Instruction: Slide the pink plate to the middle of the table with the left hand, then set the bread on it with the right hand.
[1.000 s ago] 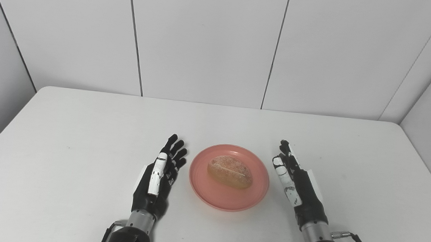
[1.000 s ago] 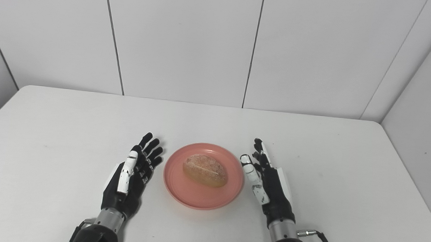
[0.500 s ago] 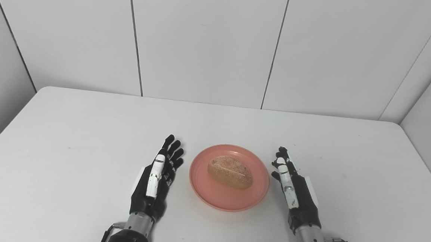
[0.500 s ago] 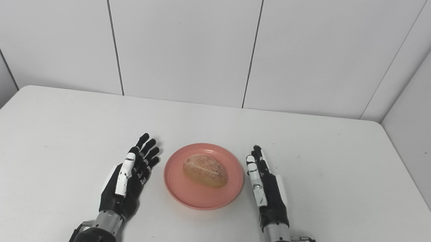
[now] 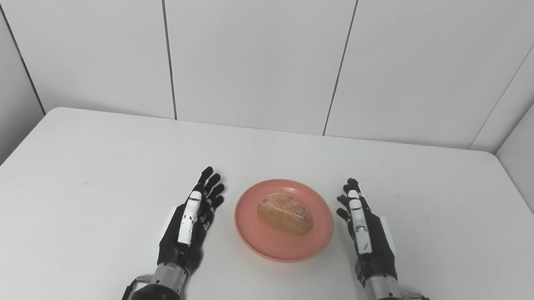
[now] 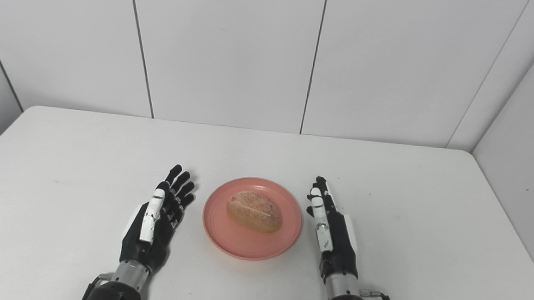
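The pink plate [image 5: 282,243] sits on the white table near its middle front, with the brown bread roll [image 5: 285,213] lying on it. My left hand [image 5: 189,224] rests on the table just left of the plate, open and empty, fingers straight and pointing away. My right hand [image 5: 366,235] lies just right of the plate, open and empty, fingers straight. Neither hand touches the plate. The same scene shows in the right eye view, with the plate [image 6: 247,246], the bread [image 6: 254,211], my left hand [image 6: 153,224] and my right hand [image 6: 332,235].
The white table [image 5: 109,159] has rounded far corners and is bounded by white wall panels at the back and both sides. Nothing else stands on it.
Both hands have stayed in about the same place. My right hand's fingers have straightened and flattened. The plate and bread have not moved.
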Robot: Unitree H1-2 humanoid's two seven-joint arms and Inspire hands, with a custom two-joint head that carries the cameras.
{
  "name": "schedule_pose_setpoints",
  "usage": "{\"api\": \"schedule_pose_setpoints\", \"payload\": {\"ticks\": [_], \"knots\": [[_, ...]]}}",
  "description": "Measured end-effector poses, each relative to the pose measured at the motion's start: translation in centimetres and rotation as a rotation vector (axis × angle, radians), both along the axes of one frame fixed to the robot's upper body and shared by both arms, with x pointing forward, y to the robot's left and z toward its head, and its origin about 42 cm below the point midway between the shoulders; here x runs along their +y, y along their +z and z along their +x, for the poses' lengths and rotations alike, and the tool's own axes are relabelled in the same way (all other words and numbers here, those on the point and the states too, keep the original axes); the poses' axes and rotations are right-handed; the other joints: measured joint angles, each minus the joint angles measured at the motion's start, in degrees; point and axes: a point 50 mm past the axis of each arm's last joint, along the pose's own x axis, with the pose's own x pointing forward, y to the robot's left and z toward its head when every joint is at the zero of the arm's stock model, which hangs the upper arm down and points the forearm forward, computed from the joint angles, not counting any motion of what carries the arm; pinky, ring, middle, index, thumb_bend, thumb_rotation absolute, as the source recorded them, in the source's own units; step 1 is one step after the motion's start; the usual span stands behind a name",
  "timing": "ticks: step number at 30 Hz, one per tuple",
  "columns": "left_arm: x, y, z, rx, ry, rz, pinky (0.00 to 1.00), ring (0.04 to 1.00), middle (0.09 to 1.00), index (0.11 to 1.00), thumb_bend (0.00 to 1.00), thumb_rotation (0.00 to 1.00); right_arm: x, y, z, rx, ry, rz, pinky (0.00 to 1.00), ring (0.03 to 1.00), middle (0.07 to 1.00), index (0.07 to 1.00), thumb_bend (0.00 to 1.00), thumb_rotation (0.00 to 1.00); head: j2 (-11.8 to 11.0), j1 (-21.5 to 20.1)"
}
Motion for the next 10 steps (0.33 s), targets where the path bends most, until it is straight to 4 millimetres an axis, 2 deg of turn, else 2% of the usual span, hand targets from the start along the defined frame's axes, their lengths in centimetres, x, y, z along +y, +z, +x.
{"api": "schedule_pose_setpoints", "payload": {"ticks": [10], "knots": [[-0.11, 0.04, -0.02, -0.001, -0.003, 0.001, 0.97, 0.959, 0.973, 0.961, 0.40, 1.00, 0.16, -0.03, -0.07, 0.009, -0.006, 0.002, 0.92, 0.939, 0.954, 0.948, 0.25, 1.00, 0.1, 0.5]]}}
